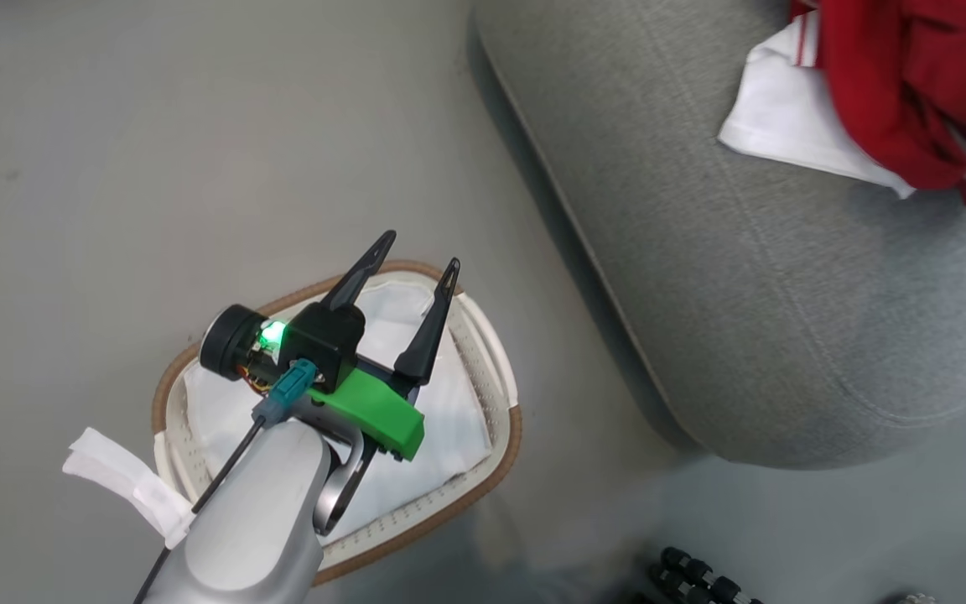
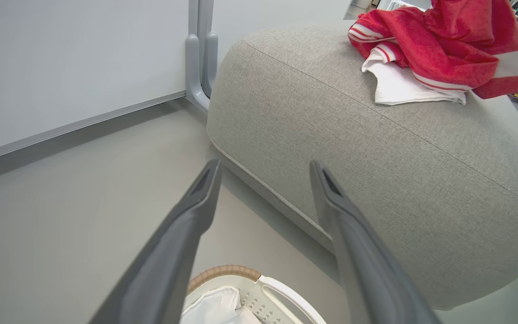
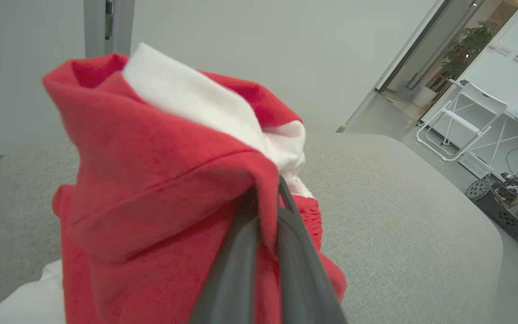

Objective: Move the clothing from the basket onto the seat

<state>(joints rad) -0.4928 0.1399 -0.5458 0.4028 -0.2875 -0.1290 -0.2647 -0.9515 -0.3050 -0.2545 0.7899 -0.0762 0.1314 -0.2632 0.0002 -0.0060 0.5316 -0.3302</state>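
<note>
Pinching a red fold, R gripper (image 3: 273,191) has both dark fingers (image 3: 236,261) closed tight on the bright red sports clothing w/ white trim (image 3: 151,180), prob. because release onto the large grey fabric seat (image 3: 398,202) is not yet done. Clothing lies bunched at seat's far right. Long axis approx. left–right across the cushion; white-trimmed end points left, toward the oval white perforated basket w/ brown rim (image 1: 516,436) on the smooth grey floor (image 1: 198,126). L gripper (image 1: 420,252) hangs over basket, fingers spread wide, holding nothing; white liner (image 1: 449,419) lines its inside.
</note>
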